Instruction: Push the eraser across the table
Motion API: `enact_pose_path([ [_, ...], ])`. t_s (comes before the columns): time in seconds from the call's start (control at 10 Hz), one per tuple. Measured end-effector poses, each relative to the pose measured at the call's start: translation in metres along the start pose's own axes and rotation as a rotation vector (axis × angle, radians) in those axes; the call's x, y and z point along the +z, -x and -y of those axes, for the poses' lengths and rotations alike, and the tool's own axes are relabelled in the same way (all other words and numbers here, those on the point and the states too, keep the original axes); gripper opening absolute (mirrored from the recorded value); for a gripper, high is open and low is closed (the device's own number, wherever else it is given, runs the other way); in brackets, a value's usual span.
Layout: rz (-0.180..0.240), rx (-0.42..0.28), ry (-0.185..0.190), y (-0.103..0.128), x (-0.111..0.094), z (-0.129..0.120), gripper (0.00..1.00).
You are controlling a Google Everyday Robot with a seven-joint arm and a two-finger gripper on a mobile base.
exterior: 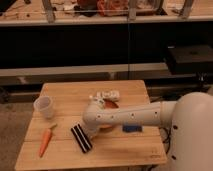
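**Eraser push: lined up, travel still to do**

My gripper (90, 131) is at the far end of the arm, low over the front-left part of the table (125, 150), right beside the right flank of the eraser (81, 138). I can't tell whether it's spread or pressed together, because the wrist housing blocks it from this angle. I can't confirm contact either: touching or barely apart, both fit.

Eraser location: lying flat and diagonal near the table's front edge, between the carrot (45, 143) on its left and my arm end on its right. The carrot is near it but apart.

Progress, my read: the approach looks done and the push itself is what's left. There's bare wood to the eraser's left and behind it, but the carrot and the white cup (44, 106) are on that side. A straight shove left would meet the carrot fairly soon. The front edge is close too, so pushing that way risks knocking the eraser off.

Arm pose: the forearm reaches in from my body at the right of view, runs roughly level leftwards across the middle of the table, then bends down at the wrist toward the eraser. The small blue rectangle (132, 128) lies just in front of the forearm. The forearm hides part of a reddish dish (112, 104) behind it. A small white object (107, 94) lies beyond that, well apart from the eraser
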Motion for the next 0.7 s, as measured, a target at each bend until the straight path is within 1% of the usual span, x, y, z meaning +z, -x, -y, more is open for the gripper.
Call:
enact_pose_path([
  [0.7,0.001,-0.007,-0.001,0.0007,0.0001,0.0012,0.00],
])
